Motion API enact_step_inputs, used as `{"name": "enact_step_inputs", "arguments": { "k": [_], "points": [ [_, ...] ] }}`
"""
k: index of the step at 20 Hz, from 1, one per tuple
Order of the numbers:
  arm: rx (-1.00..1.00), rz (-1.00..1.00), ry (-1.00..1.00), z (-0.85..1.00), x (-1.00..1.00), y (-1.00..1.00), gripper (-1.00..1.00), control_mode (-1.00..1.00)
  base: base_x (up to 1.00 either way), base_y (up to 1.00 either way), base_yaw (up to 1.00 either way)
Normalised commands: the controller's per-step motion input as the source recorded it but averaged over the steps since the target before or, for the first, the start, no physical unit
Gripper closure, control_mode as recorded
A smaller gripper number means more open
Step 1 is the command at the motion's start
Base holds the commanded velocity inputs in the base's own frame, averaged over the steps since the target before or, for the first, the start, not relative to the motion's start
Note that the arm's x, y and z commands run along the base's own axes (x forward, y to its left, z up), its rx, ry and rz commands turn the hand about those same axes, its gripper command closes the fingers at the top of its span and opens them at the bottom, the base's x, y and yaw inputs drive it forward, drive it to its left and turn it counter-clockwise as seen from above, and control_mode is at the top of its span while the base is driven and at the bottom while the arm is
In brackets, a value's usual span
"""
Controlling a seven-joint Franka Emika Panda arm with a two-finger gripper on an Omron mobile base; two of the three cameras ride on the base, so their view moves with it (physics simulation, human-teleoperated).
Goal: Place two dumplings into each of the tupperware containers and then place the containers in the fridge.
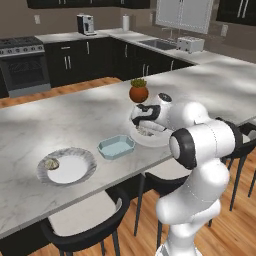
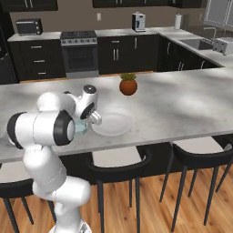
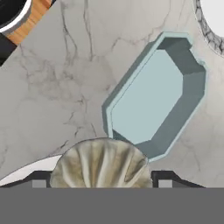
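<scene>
A pleated beige dumpling (image 3: 101, 164) fills the gap between the two dark fingertips, and my gripper (image 3: 101, 181) is shut on it. The hand hovers over the left rim of a white plate (image 1: 161, 142), where my gripper (image 1: 145, 128) points down. Just beyond it, an open light-blue tupperware container (image 3: 148, 96) lies empty on the marble island (image 1: 116, 147). Another dumpling (image 1: 51, 163) rests on a grey-rimmed plate (image 1: 75, 172) further left. In the right base view the arm hides most of the container (image 2: 81, 128). The fridge is out of view.
A potted plant (image 1: 138, 91) stands behind the white plate (image 2: 112, 124). Black stools (image 1: 85, 225) line the island's near edge. A stove (image 2: 80, 52), a sink and a toaster (image 1: 190, 44) sit along the back counters.
</scene>
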Motion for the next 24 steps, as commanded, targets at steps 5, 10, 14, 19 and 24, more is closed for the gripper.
{"name": "enact_step_inputs", "arguments": {
  "k": [5, 10, 14, 19, 24],
  "points": [
    [-0.04, 0.3, 0.39, 0.77, -0.06, 0.74, 1.0, -1.0, 0.0, 0.0, 0.0],
    [-0.18, 0.21, 0.42, -0.25, 0.03, 0.64, 1.0, -1.0, 0.0, 0.0, 0.0],
    [-0.27, 0.11, 0.39, -0.71, 0.13, 0.46, 1.0, -1.0, 0.0, 0.0, 0.0],
    [-0.2, 0.05, 0.24, -0.46, 0.28, 0.36, 1.0, -1.0, 0.0, 0.0, 0.0],
    [-0.09, 0.0, -0.03, -0.3, 0.3, 0.09, 1.0, -1.0, 0.0, 0.0, 0.0]
  ]
}}
